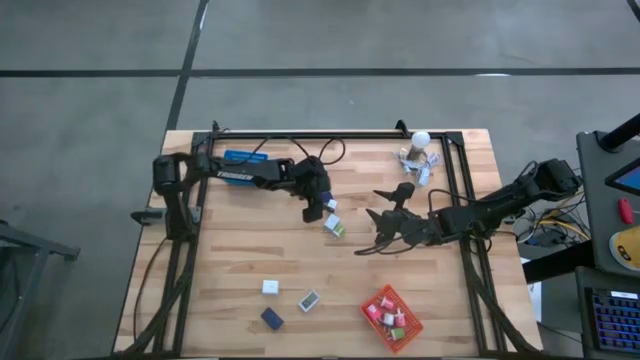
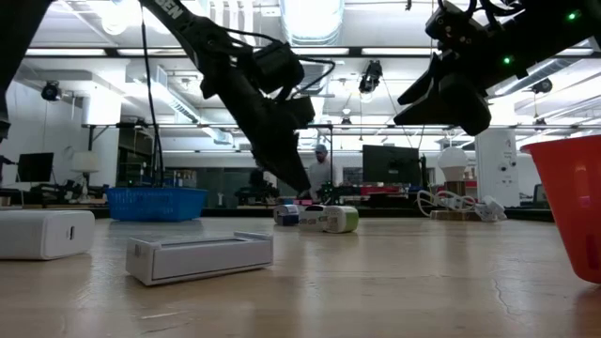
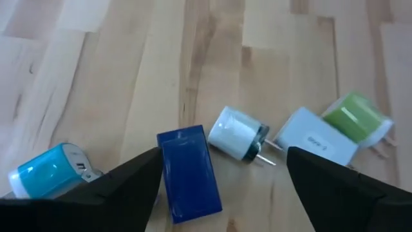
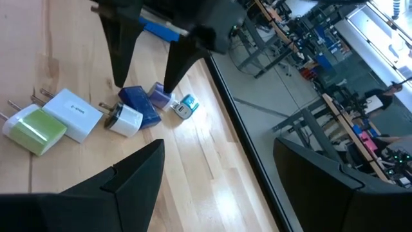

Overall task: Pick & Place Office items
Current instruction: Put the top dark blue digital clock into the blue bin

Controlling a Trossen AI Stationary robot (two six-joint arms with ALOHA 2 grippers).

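A small cluster of office items lies mid-table: a dark blue block point(image 3: 190, 174), a white plug point(image 3: 235, 133), a white box point(image 3: 315, 138), a green piece point(image 3: 355, 116) and a teal plug point(image 3: 45, 171). My left gripper point(image 3: 223, 151) is open and points down over the cluster, one finger on each side of the blue block, which lies flat on the wood. My right gripper point(image 4: 219, 143) hangs open to the right of the cluster point(image 1: 333, 222), with nothing between its fingers. Three more items point(image 1: 270, 288) point(image 1: 309, 300) point(image 1: 272, 318) lie near the front edge.
An orange mesh basket point(image 1: 412, 322) holding several small items stands at the front right. A blue basket point(image 1: 243, 157) sits at the far left, beside the left arm. A white light bulb on a base with white cables around it is at the far right. Black frame rails border the table.
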